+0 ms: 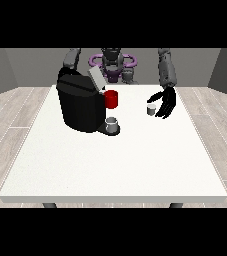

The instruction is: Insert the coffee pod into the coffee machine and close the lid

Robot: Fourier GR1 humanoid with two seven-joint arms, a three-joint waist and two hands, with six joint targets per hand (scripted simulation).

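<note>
Hand at the view's right (pixel 166 103) is spread beside the coffee pod (pixel 151 110) right of center on the table (pixel 110 165); I'd pinch it upright, then carry it left to the coffee machine (pixel 80 102), lid (pixel 96 78) up.

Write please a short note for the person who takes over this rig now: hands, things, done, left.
Hand at the view's right: open, beside the pod, not holding it.
Other hand: hidden behind the machine.
Pod: upright on the table, right of the machine.
Machine: lid open; red mug beside it, grey cup on its tray.
Done: nothing yet.
Left: grasp pod, insert it, close lid.
</note>
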